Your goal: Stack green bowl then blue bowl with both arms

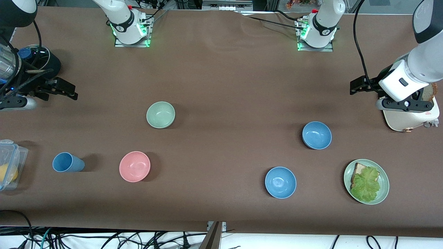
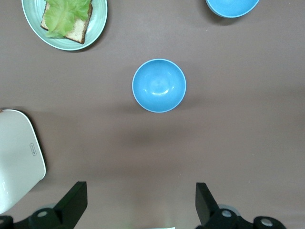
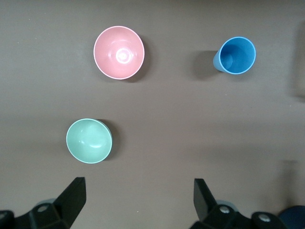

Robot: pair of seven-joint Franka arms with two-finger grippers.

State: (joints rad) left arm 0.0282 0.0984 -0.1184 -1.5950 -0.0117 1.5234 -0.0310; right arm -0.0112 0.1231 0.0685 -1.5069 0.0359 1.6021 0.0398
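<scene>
The green bowl [image 1: 160, 114] stands upright toward the right arm's end of the table; it also shows in the right wrist view [image 3: 89, 140]. Two blue bowls stand toward the left arm's end: one [image 1: 316, 135] in the middle of the left wrist view [image 2: 158, 85], the other [image 1: 280, 182] nearer the front camera [image 2: 232, 7]. My right gripper [image 1: 71, 91] [image 3: 139, 202] is open and empty above the table at its end. My left gripper [image 1: 353, 87] [image 2: 141, 205] is open and empty above the table beside a white appliance.
A pink bowl [image 1: 134, 166] and a blue cup [image 1: 67, 162] stand nearer the front camera than the green bowl. A green plate [image 1: 385, 183] holds bread and lettuce. A white appliance [image 1: 412, 117] and a clear container [image 1: 14, 147] stand at the table's ends.
</scene>
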